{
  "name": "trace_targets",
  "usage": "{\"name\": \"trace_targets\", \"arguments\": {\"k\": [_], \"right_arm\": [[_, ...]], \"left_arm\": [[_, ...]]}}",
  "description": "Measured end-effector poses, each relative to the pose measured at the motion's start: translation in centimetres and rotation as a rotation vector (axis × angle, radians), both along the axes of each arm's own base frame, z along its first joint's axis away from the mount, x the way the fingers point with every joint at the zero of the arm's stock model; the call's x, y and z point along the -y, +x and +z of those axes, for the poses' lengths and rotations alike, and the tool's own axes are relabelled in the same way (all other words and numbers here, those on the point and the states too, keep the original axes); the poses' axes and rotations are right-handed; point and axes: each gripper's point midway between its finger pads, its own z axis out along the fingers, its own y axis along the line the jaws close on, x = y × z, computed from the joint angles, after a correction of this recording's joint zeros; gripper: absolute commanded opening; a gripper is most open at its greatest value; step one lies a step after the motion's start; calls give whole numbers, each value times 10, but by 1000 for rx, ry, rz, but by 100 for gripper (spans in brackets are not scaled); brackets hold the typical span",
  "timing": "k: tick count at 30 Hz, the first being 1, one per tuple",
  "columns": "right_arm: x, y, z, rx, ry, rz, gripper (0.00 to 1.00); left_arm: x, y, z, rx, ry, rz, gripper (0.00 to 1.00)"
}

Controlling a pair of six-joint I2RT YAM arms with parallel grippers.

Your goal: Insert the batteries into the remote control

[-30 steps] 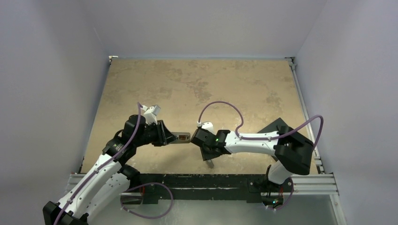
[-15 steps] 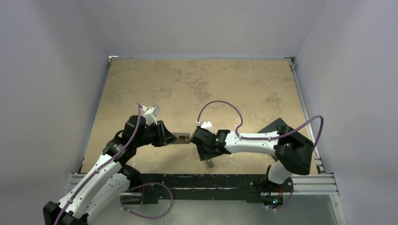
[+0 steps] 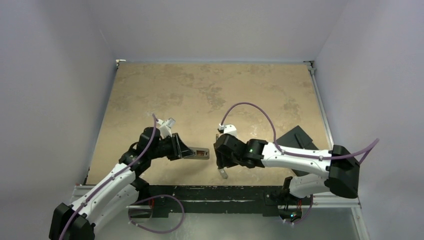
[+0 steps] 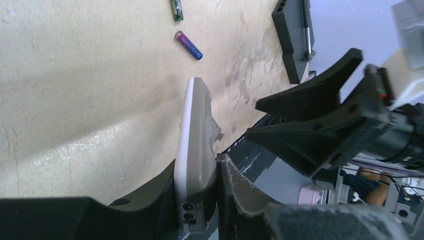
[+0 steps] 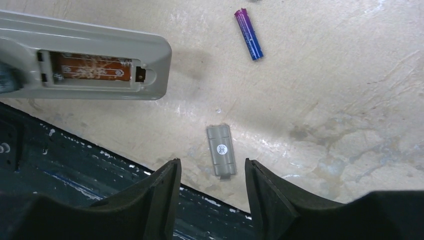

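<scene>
1. There are two robot arms, and each one has one pincer.
2. There is one slim grey plastic remote (image 5: 85, 60). It is in the upper left of the right wrist view. Its open battery hole faces that camera and shows a brown board.
3. The left pincer (image 4: 197, 172) is clamped tight on one end of the remote and holds it up off the table, with its wide face up.
4. The right pincer (image 5: 211, 165) has its two fingers wide apart and holds nothing.
5. There are two batteries, and both lie on the table at the top of the left wrist view. One is a little purple stick battery (image 4: 188, 45). The other is a little dark stick battery (image 4: 176, 10), just beside it but not touching.
6. There is one small flat grey cover piece (image 5: 221, 150). It lies on the table, low in the right wrist view, near the table's edge.
7. There is one flat black slab (image 3: 296, 136) at the right side of the top view.
8. Since a second ago, the left pincer and the remote have gone a bit to the right and lower in the top view. The right arm's elbow has swung out to the right. A small gap now shows between the remote and the right pincer. The cover piece has stayed put.
9. The tan blotchy table (image 3: 210, 90) has pale grey-purple walls (image 3: 50, 75) on three sides. A black metal rail (image 3: 210, 192) runs along its near edge.
</scene>
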Motion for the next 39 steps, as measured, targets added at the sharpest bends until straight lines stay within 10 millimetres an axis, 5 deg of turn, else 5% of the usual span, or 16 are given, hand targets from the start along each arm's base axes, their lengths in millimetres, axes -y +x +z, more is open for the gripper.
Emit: {"name": "trace_targets", "arguments": {"k": [12, 21, 36, 39], "right_arm": [[25, -10, -6, 0, 0, 1, 58], [27, -11, -11, 2, -5, 6, 62], [28, -5, -31, 7, -80, 17, 70], [29, -3, -33, 7, -93, 19, 70]], "left_arm": [[12, -3, -47, -102, -60, -23, 0], [17, 4, -54, -87, -82, -23, 0], [26, 18, -63, -86, -74, -45, 32], [19, 19, -80, -107, -3, -26, 40]]}}
